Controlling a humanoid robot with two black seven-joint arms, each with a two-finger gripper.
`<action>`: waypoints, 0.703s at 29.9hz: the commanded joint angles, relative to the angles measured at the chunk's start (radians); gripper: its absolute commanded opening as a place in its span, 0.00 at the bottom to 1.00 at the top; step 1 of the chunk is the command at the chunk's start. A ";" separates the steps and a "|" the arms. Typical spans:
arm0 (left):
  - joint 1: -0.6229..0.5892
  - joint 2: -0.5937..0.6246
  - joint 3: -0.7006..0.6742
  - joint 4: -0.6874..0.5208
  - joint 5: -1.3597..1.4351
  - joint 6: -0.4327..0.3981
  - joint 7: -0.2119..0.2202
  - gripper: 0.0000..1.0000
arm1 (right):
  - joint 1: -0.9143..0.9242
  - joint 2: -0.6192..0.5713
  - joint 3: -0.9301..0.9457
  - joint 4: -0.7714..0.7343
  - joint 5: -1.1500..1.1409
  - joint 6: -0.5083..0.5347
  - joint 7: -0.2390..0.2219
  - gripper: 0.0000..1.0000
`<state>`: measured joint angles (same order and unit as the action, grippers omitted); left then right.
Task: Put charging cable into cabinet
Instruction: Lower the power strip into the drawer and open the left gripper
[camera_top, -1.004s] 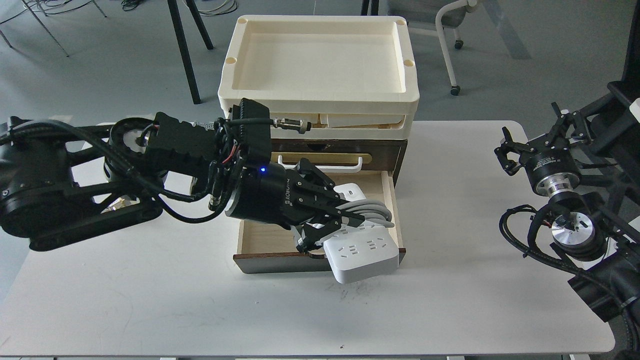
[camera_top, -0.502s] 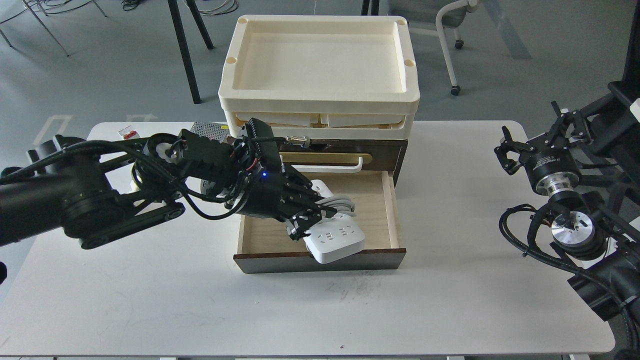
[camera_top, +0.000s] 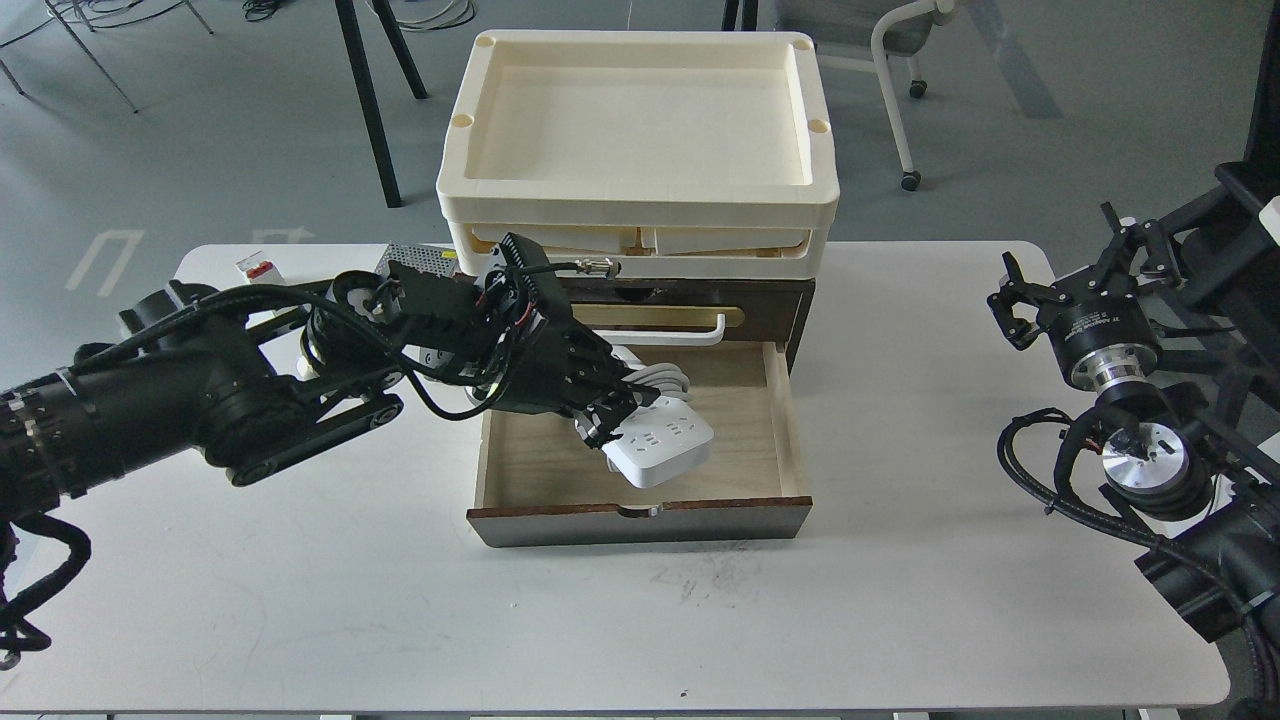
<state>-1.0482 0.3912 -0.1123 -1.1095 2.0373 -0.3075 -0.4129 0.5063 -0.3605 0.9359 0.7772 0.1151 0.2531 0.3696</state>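
Left gripper clamped on charging cable, long axis diagonal, held inside the cabinet drawer

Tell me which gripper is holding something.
The left gripper, closed on the charging cable over the open drawer; the right gripper holds nothing.

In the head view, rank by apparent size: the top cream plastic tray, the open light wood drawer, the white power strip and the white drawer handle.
1. Top cream plastic tray, though it stands higher, nearer the camera.
2. Open light wood drawer.
3. White power strip, partly hidden by the left gripper.
4. White drawer handle, partly hidden.
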 joint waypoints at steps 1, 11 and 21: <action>0.001 -0.009 0.000 0.036 0.000 0.005 -0.001 0.09 | 0.000 0.000 0.000 0.001 0.000 0.000 0.000 1.00; 0.037 -0.011 -0.001 0.056 0.055 0.005 0.003 0.28 | 0.000 0.000 -0.002 0.001 0.000 0.000 0.000 1.00; 0.043 -0.022 -0.023 0.039 0.023 0.079 -0.006 0.76 | 0.000 0.000 -0.002 0.001 0.000 0.000 0.000 1.00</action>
<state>-1.0042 0.3654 -0.1296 -1.0577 2.0793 -0.2422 -0.4089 0.5063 -0.3605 0.9343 0.7778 0.1151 0.2531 0.3697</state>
